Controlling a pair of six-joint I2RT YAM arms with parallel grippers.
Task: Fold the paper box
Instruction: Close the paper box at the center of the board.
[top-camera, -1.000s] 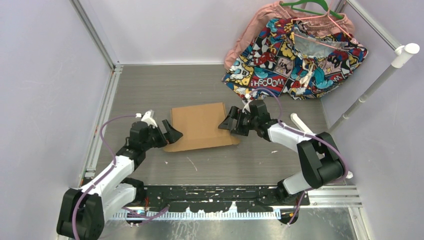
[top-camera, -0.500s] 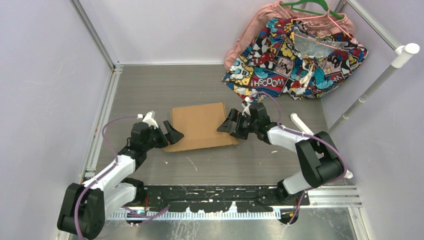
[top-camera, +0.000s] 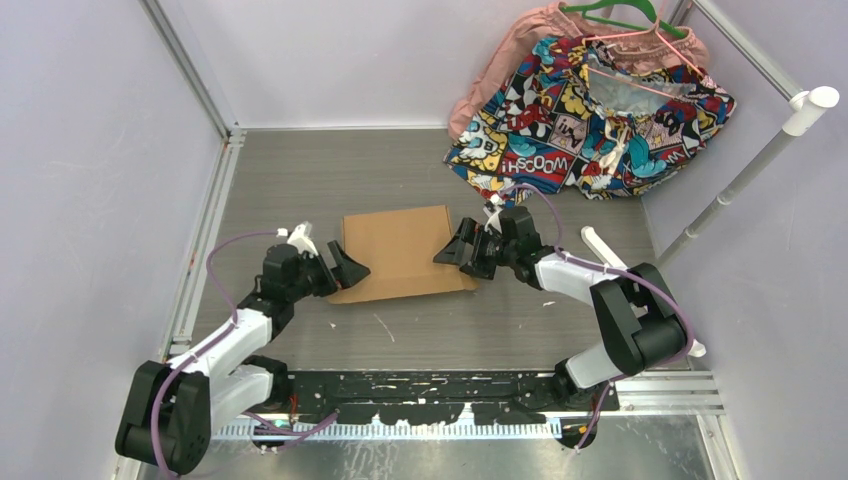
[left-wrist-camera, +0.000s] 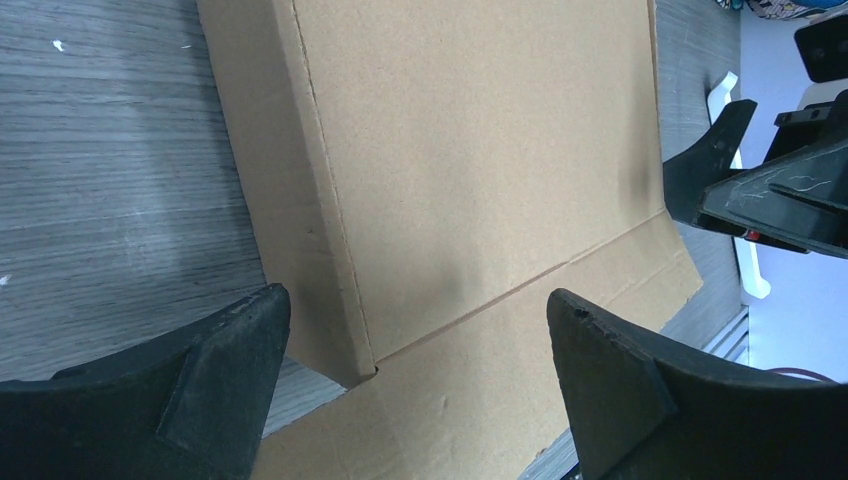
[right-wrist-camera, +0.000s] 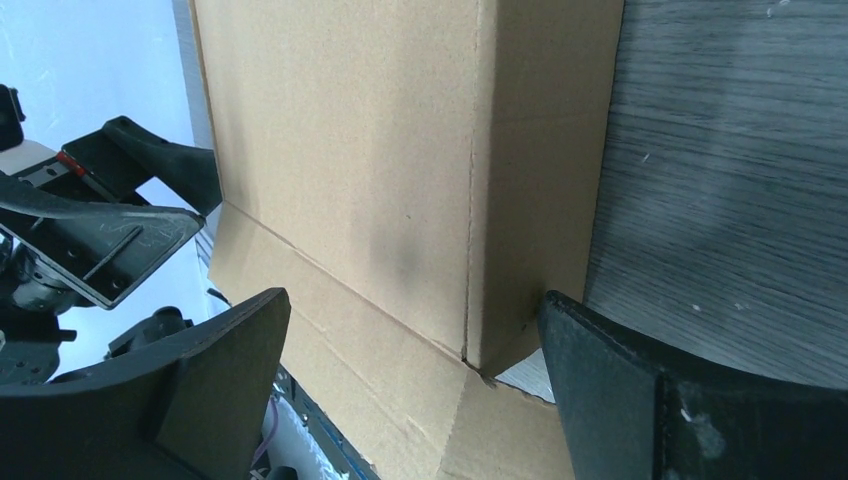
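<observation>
Where the overhead camera looks down, the paper box (top-camera: 398, 248) lies on the grey table (top-camera: 290, 180), about midway between left and right, with a flap spread flat along its near edge. The left gripper (top-camera: 343, 262) sits at the box's near-left corner and the right gripper (top-camera: 452, 249) at its right edge. Both have their jaws spread wide and nothing between them. Far to the right, a comic-print cloth (top-camera: 590, 110) hangs with a pink garment (top-camera: 495, 70), well apart from the box.

Seen from the left wrist, the left gripper (left-wrist-camera: 415, 310) stands wide open over the box (left-wrist-camera: 480, 150). Its fingers (left-wrist-camera: 220, 360) are low at the corner where the side wall meets the flap (left-wrist-camera: 500, 390). The right gripper (left-wrist-camera: 745, 185) shows just beyond the box's opposite edge.

Seen from the right wrist, the right gripper (right-wrist-camera: 410, 310) is equally wide and holds nothing. It straddles the corner of the box (right-wrist-camera: 350, 140) where the flap (right-wrist-camera: 370, 380) begins. The left gripper (right-wrist-camera: 120, 200) is visible across the cardboard.
</observation>
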